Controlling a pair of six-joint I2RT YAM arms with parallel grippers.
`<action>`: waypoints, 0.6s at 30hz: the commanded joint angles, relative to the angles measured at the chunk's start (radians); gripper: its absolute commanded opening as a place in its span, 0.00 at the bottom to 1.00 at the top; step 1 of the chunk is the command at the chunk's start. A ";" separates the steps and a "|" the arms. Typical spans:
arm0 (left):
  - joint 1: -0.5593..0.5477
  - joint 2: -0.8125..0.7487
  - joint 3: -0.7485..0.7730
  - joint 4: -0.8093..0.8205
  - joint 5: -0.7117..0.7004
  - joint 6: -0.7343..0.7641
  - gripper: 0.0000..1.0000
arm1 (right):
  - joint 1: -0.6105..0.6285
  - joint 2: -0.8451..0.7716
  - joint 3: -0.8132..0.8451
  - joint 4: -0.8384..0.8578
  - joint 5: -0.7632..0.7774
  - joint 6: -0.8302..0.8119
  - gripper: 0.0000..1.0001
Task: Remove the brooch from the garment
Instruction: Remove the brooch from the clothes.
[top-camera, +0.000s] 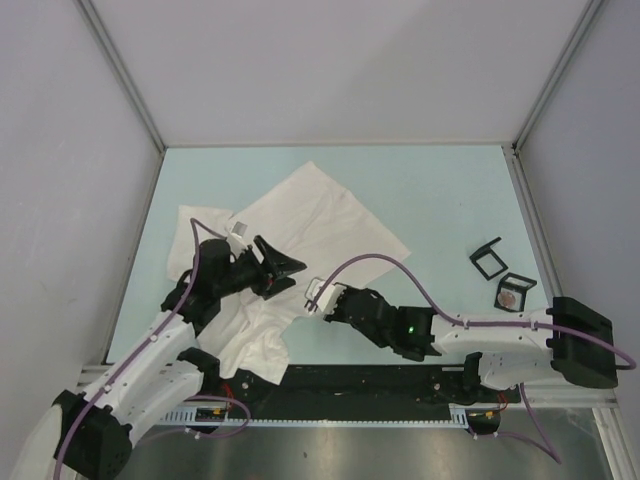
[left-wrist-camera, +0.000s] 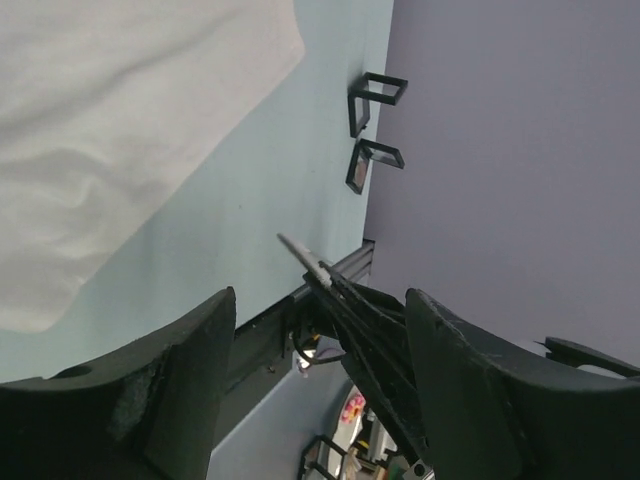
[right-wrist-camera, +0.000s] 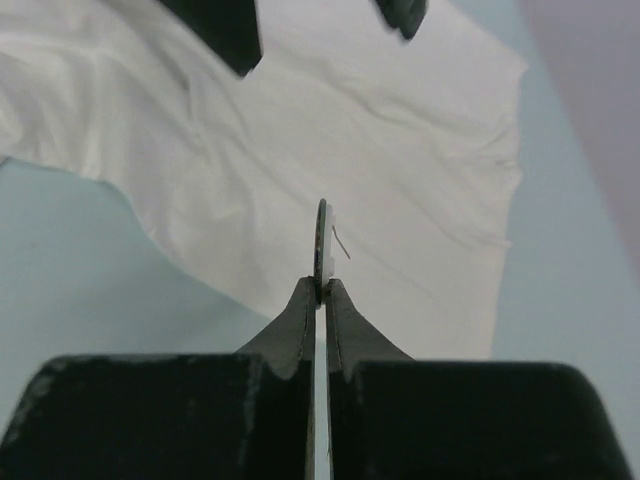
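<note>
Two grippers on your feeds: what is each one doing? (desk)

My right gripper (right-wrist-camera: 322, 292) has its fingers pressed together on the brooch (right-wrist-camera: 322, 240). I see the brooch edge-on, as a thin dark disc with a white backing and a fine wire standing off it. My left gripper (left-wrist-camera: 320, 300) is spread wide, with nothing between its fingers. (me)

And where is the garment (top-camera: 310, 215)? (desk)

It lies rumpled on the pale green table (top-camera: 440, 200), in the left half. From above, my left gripper sits over its middle folds and the tip of my right gripper is at the cloth's right-hand edge. On the right wrist view the brooch is held up over the white fabric. Its pin is free of the cloth. (me)

Anything else on the table? (desk)

A small black frame (top-camera: 484, 248) stands near the right edge, well apart from the shirt. Just beside it is a second frame (top-camera: 521, 279) with a pinkish round piece (top-camera: 509, 296) inside it. (me)
</note>
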 joint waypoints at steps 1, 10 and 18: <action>-0.048 0.014 -0.025 0.097 0.030 -0.152 0.72 | 0.045 0.015 0.010 0.212 0.233 -0.163 0.00; -0.117 0.092 -0.006 0.188 0.020 -0.191 0.65 | 0.082 0.044 0.011 0.272 0.249 -0.204 0.00; -0.157 0.120 -0.009 0.217 -0.019 -0.202 0.52 | 0.094 0.049 0.011 0.268 0.224 -0.187 0.00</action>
